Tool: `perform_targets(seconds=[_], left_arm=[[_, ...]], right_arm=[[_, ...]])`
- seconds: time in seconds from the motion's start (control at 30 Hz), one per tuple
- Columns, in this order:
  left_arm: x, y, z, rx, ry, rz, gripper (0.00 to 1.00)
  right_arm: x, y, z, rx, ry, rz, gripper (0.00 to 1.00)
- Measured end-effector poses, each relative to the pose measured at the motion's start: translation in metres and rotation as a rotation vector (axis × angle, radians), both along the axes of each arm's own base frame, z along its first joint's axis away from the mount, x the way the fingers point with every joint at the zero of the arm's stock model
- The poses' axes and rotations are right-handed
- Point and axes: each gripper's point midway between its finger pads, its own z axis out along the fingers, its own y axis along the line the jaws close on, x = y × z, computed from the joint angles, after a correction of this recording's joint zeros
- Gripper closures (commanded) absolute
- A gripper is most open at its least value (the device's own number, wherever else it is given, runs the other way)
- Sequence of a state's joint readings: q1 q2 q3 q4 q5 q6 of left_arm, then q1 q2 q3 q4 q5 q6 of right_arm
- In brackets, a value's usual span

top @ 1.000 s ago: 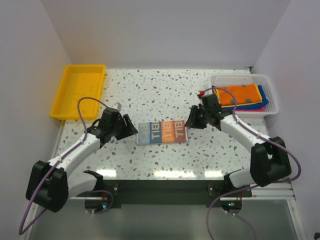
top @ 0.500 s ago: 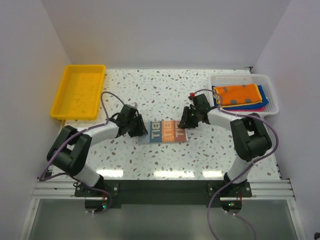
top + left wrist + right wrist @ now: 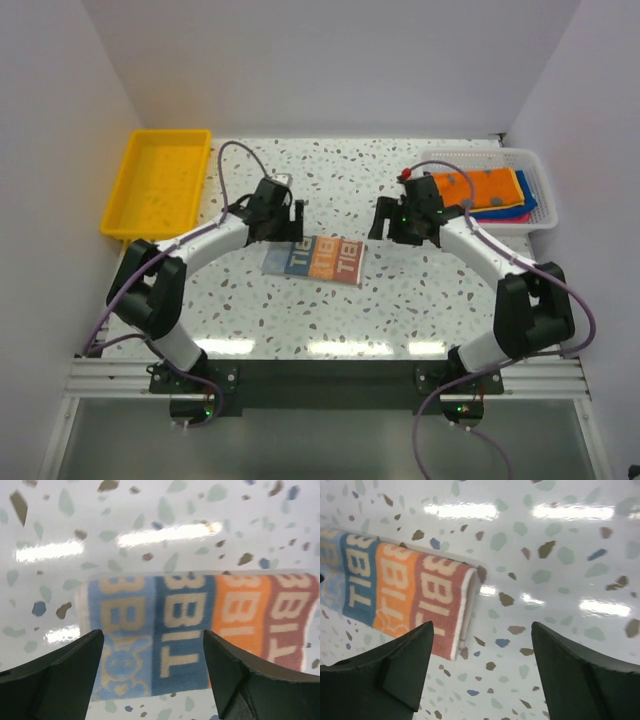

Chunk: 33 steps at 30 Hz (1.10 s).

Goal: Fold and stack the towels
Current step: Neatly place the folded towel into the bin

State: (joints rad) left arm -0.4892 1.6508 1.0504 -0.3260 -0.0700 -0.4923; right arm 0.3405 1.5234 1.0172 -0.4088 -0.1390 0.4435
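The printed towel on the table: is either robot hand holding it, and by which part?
Nothing is held. The left hand and right hand hang open; the printed towel lies free on the table.

A folded orange-blue printed towel (image 3: 313,259) lies flat on the middle of the speckled table (image 3: 330,180). The left gripper (image 3: 296,222) is near its far left corner and the right gripper (image 3: 378,222) near its far right. An orange towel (image 3: 487,187) tops the stack in the white basket (image 3: 470,153) far right; a yellow tray (image 3: 128,185) sits far left.
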Motion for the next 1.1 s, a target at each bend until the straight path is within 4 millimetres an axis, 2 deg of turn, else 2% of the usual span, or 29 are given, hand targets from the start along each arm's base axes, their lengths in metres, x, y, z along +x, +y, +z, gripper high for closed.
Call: perform_targets(seconds=[0.13,0.23,0.33,0.4,0.5,0.6,0.73,0.87,1.0,1.1], left_arm=[[0.004,-0.049,0.046,0.038,-0.121,-0.146,0.11],[-0.020,-0.095,0.064,0.060,-0.154,-0.279,0.12],[-0.043,-0.134,0.060,0.094,-0.144,-0.384,0.18],[-0.055,-0.157,0.043,0.141,-0.114,-0.437,0.22],[-0.069,-0.177,0.019,0.205,-0.076,-0.484,0.27],[-0.073,-0.184,-0.004,0.277,-0.042,-0.497,0.29],[-0.074,-0.181,-0.028,0.354,-0.007,-0.492,0.32],[-0.072,-0.179,-0.040,0.396,0.007,-0.474,0.35],[-0.072,-0.182,-0.042,0.417,-0.001,-0.464,0.39],[-0.074,-0.184,-0.043,0.424,-0.009,-0.448,0.56]], right_arm=[[0.002,-0.038,0.015,-0.045,-0.028,-0.097,0.10],[-0.009,-0.071,0.006,-0.072,-0.002,-0.178,0.07],[-0.030,-0.088,-0.011,-0.090,0.060,-0.221,0.05],[-0.041,-0.095,-0.022,-0.092,0.100,-0.240,0.04],[-0.054,-0.102,-0.037,-0.087,0.151,-0.265,0.03],[-0.063,-0.105,-0.045,-0.074,0.186,-0.282,0.03],[-0.066,-0.102,-0.049,-0.051,0.197,-0.285,0.03],[-0.067,-0.100,-0.051,-0.039,0.199,-0.286,0.03],[-0.067,-0.097,-0.052,-0.020,0.201,-0.282,0.03],[-0.066,-0.094,-0.052,-0.004,0.199,-0.279,0.04]])
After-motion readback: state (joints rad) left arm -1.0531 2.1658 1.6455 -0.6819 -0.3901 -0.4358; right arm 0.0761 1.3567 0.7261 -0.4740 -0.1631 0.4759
